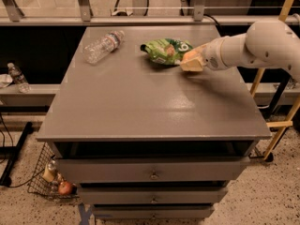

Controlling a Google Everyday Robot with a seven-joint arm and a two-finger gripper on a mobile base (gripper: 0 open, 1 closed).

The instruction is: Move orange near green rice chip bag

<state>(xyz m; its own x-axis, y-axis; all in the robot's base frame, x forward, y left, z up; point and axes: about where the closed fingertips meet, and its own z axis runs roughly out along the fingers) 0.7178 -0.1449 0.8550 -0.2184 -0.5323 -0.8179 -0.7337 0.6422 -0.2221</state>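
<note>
Hand (191, 63): upper right, just right of green rice chip bag (164, 50); orange partly visible at fingertips; grip cannot be told.

Orange partly seen; pincer (191, 62) beside bag (165, 50)

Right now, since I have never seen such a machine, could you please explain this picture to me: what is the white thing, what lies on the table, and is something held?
The white thing is a robot's single arm, reaching in from the right. Its tan tip is the gripper, low over the grey table, right beside the green rice chip bag. There is only one picture, looking down at the table from in front. A clear water bottle lies on its side at the table's far left. An orange is partly visible at the gripper's fingers; whether the gripper holds it, I cannot tell.
</note>
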